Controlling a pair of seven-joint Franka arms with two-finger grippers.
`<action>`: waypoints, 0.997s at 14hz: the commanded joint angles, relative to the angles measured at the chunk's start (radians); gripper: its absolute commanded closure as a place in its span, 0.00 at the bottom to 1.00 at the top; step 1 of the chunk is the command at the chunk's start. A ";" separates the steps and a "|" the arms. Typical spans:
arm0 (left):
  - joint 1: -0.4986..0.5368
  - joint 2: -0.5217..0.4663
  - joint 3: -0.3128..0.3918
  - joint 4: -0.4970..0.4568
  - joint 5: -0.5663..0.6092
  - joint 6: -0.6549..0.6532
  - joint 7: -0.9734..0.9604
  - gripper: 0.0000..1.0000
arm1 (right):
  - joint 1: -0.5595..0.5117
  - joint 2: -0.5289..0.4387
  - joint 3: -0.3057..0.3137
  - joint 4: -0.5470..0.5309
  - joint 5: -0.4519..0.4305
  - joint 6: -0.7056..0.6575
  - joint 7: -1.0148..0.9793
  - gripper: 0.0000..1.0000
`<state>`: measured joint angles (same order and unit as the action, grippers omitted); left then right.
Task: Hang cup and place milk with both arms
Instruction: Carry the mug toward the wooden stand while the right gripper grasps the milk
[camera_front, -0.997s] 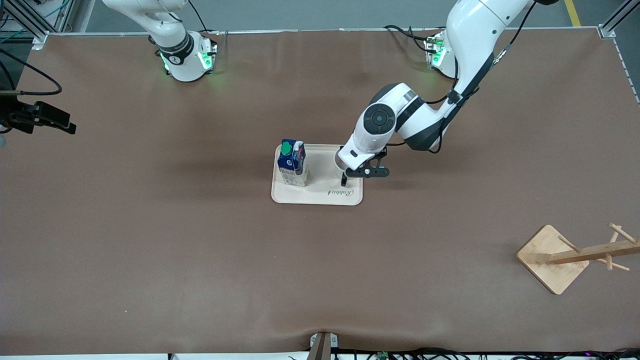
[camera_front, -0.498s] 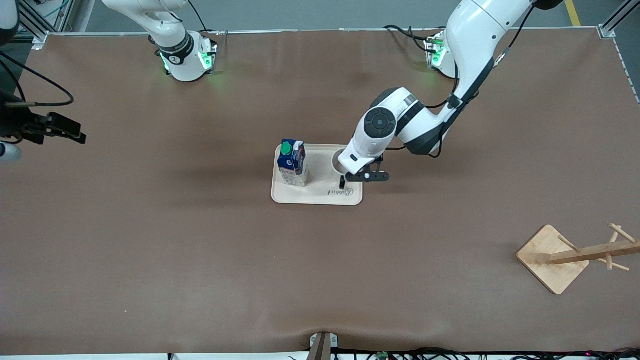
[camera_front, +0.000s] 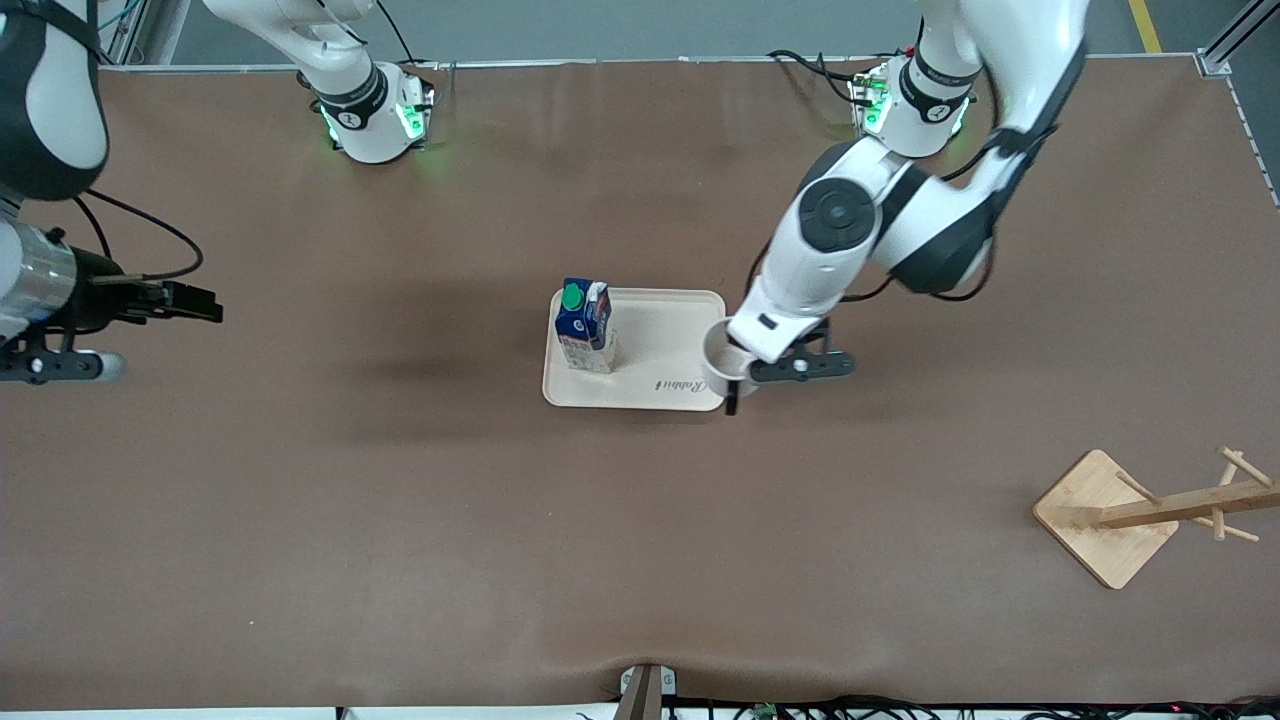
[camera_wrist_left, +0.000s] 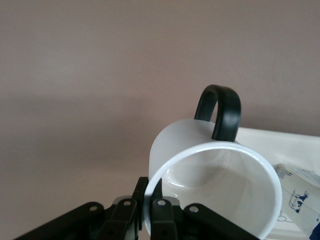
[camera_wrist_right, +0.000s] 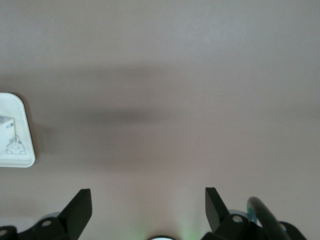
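The white cup (camera_front: 720, 362) is pinched at its rim by my left gripper (camera_front: 746, 380), held in the air over the tray's edge toward the left arm's end. In the left wrist view the fingers (camera_wrist_left: 148, 200) clamp the cup's (camera_wrist_left: 215, 185) rim, and its black loop handle (camera_wrist_left: 222, 110) points away from the gripper. The smiley face is hidden. The milk (camera_front: 584, 326) stands upright on the cream tray (camera_front: 650, 395), at the tray's right-arm end. My right gripper (camera_front: 195, 300) is open and empty above bare table near the right arm's end, its fingers (camera_wrist_right: 80, 210) wide apart.
A wooden cup rack (camera_front: 1150, 510) with pegs stands on its square base near the front camera at the left arm's end. A corner of the tray (camera_wrist_right: 12, 150) shows in the right wrist view. The brown table (camera_front: 400, 520) is bare around the tray.
My left gripper has lifted the cup off the tray and carried it toward the left arm's end. The right gripper has moved in over the table toward the tray.
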<state>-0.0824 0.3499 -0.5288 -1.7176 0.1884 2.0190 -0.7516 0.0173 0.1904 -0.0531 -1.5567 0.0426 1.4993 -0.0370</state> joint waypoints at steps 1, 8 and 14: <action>0.058 -0.048 -0.007 0.077 0.020 -0.144 0.073 1.00 | -0.014 0.010 -0.001 -0.006 0.101 -0.028 0.009 0.00; 0.259 -0.130 -0.003 0.171 0.020 -0.298 0.391 1.00 | 0.044 0.070 0.002 -0.022 0.211 -0.062 0.006 0.00; 0.531 -0.157 -0.003 0.173 0.019 -0.341 0.789 1.00 | 0.369 0.104 0.004 0.023 0.212 -0.021 0.396 0.00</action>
<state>0.3726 0.2072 -0.5202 -1.5451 0.1916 1.6851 -0.0607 0.2807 0.2686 -0.0386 -1.5738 0.2457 1.4658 0.2461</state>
